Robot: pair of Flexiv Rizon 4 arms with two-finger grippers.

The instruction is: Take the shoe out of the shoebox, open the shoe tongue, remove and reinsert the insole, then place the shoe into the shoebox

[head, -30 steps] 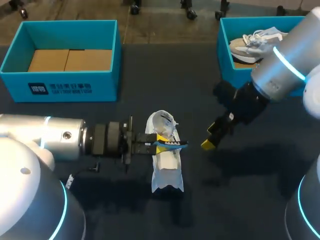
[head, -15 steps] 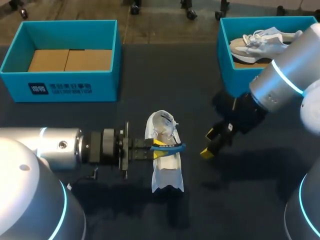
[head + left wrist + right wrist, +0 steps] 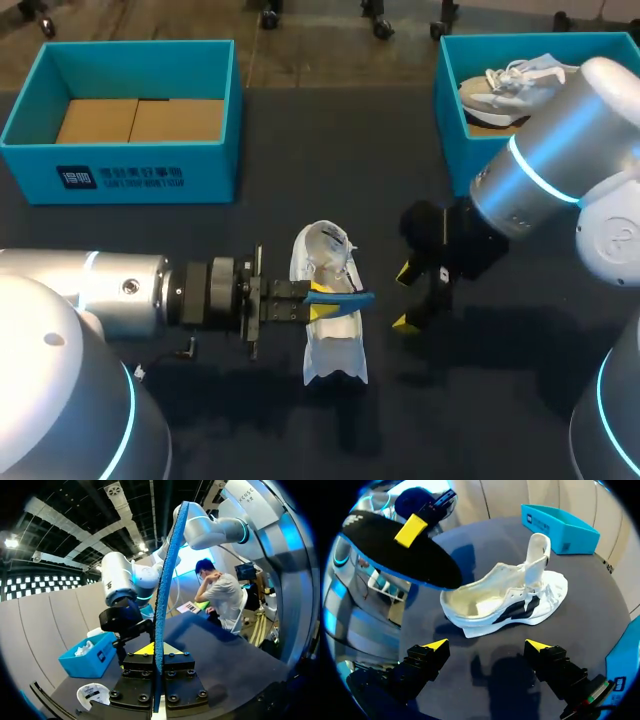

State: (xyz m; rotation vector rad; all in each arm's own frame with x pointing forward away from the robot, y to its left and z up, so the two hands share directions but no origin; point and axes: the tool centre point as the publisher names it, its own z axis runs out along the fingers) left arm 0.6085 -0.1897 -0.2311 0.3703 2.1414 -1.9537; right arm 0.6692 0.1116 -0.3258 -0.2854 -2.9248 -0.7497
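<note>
— Where is the shoe point(image 3: 335, 345)?
— White, tongue raised, on the dark table point(image 3: 300, 180); the left gripper point(image 3: 320, 300) pinches the blue-edged insole point(image 3: 350, 296) just above it.
— And the right gripper point(image 3: 403, 296)?
— Fingers spread wide, hovering just beside the shoe, apart from it.

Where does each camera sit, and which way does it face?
Head view: above and behind, looking down on the shoe; left arm and right arm show.
Left wrist view: on left wrist, looking along the insole in the left end effector, toward the right end effector.
Right wrist view: on right wrist, facing the shoe; own open fingers show.
Shared: all three show the insole.
</note>
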